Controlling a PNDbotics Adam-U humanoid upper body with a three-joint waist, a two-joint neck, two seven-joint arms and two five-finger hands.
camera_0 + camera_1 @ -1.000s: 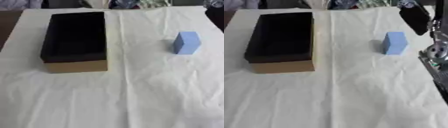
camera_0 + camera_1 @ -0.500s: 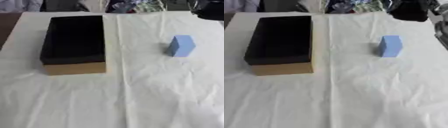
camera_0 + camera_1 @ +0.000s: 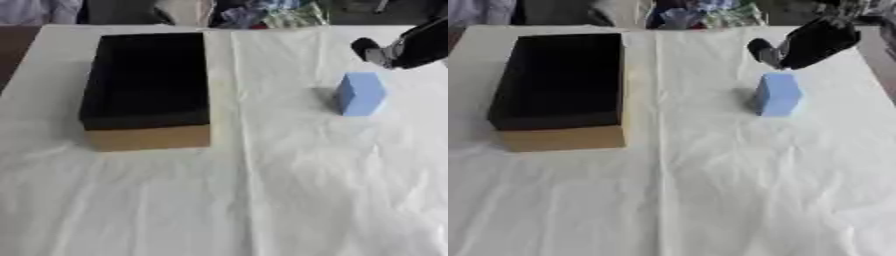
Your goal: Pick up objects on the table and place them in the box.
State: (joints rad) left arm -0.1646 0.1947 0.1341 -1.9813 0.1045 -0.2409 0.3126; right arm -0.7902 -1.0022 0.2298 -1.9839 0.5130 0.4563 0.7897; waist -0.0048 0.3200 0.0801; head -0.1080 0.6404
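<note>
A light blue block (image 3: 361, 94) stands upright on the white cloth at the right. An open cardboard box (image 3: 149, 137) with a black inside sits at the left, and nothing shows in it. My right hand (image 3: 811, 42) comes in from the upper right and hovers just behind and above the blue block, not touching it. It is blurred, looks open, with one dark finger (image 3: 760, 51) sticking out to the left, and holds nothing. My left hand shows in neither view.
The white wrinkled cloth (image 3: 262, 200) covers most of the table. Mixed clutter (image 3: 262, 12) lies beyond the far edge. A dark strip of bare tabletop (image 3: 13, 50) shows at the far left.
My right hand has moved from the top edge down toward the blue block. The block and the box have stayed put.
</note>
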